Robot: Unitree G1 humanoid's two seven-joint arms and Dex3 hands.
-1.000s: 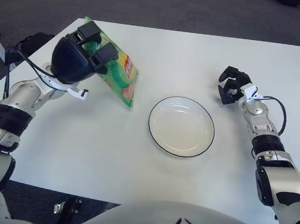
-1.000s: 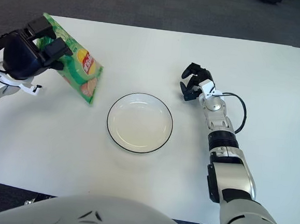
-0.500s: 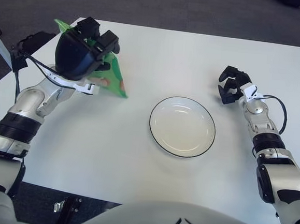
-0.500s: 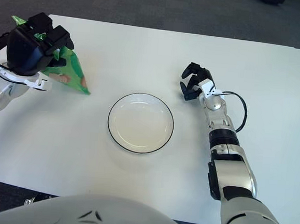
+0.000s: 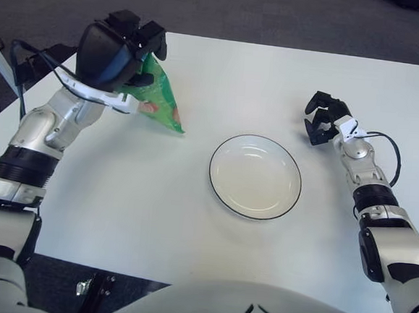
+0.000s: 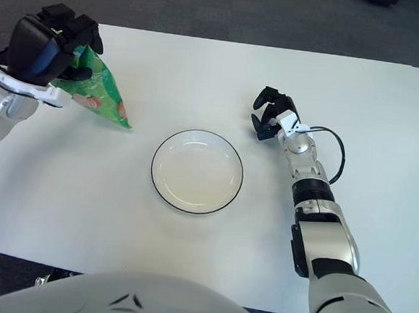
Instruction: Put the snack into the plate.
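Note:
A green snack bag (image 5: 158, 99) hangs in the air above the table's left part, its lower corner pointing down and right toward the plate. My left hand (image 5: 135, 40) is shut on the bag's upper end and hides that end. The white plate with a dark rim (image 5: 255, 176) lies on the table's middle, empty, to the right of the bag. My right hand (image 5: 323, 120) shows to the right of the plate, fingers curled, holding nothing.
The white table (image 5: 223, 78) runs to a front edge near my body and a left edge below my left arm. Dark floor lies beyond the far edge. A black cable (image 5: 36, 52) trails off the left side.
My left hand has lifted the snack bag higher and a little to the right, and the bag has swung so its corner points at the plate. The right hand has stayed put.

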